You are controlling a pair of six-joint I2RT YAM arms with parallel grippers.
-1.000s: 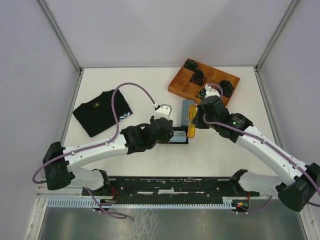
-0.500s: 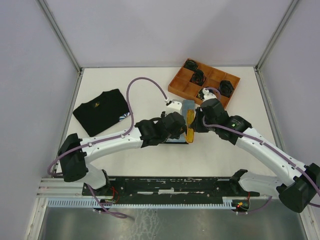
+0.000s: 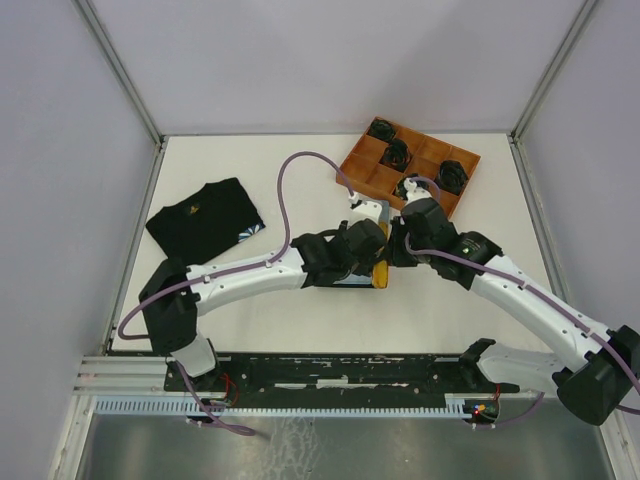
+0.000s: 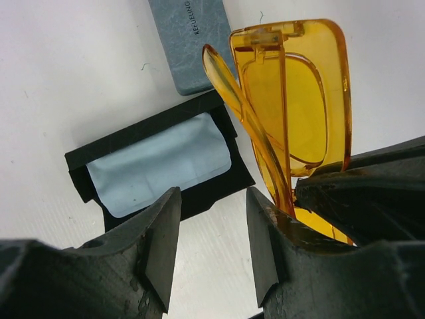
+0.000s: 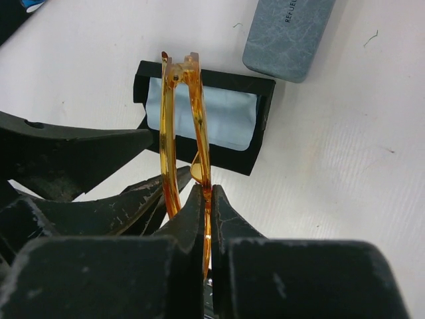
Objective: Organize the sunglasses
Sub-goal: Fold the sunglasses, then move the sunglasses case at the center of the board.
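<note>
The translucent orange-yellow sunglasses [image 5: 198,113] are folded and held on edge above the table by my right gripper [image 5: 208,194], which is shut on their front frame. They also show in the left wrist view [image 4: 299,100] and the top view [image 3: 381,272]. My left gripper [image 4: 212,249] is open and empty, its right finger [image 4: 265,246] beside one temple arm. In the top view it [image 3: 374,250] is right next to my right gripper [image 3: 390,248]. Below lies an open black case [image 4: 219,189] holding a light blue cloth [image 4: 159,163].
A closed grey-blue case [image 4: 189,40] lies just past the black case, also in the right wrist view [image 5: 285,33]. A wooden compartment tray [image 3: 352,168] with dark items stands at the back right. A folded black shirt [image 3: 205,222] lies at the left.
My left arm has swung right and farther out, bringing its open gripper up against the orange-yellow sunglasses. My right gripper has kept hold of the glasses in nearly the same place.
</note>
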